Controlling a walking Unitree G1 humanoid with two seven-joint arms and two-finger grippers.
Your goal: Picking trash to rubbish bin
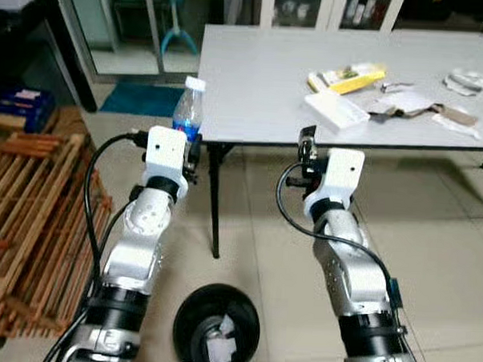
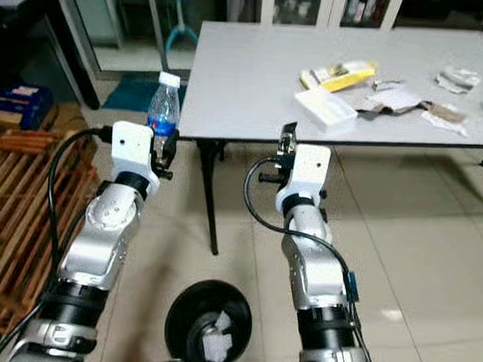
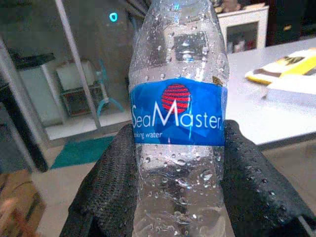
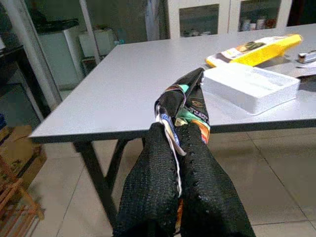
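Left gripper clamps an upright SeaMaster water bottle, left of centre. Right gripper pinches a crumpled wrapper. Black rubbish bin lies bottom centre, between both arms, directly below.

Bottle cap and base getting cut off in left wrist view; tabletop litter staying too small to identify.

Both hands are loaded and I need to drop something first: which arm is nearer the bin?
Probably left. The black bin sits on the floor between the arms, slightly toward the left hand holding the water bottle. The right hand pinches a wrapper farther over.
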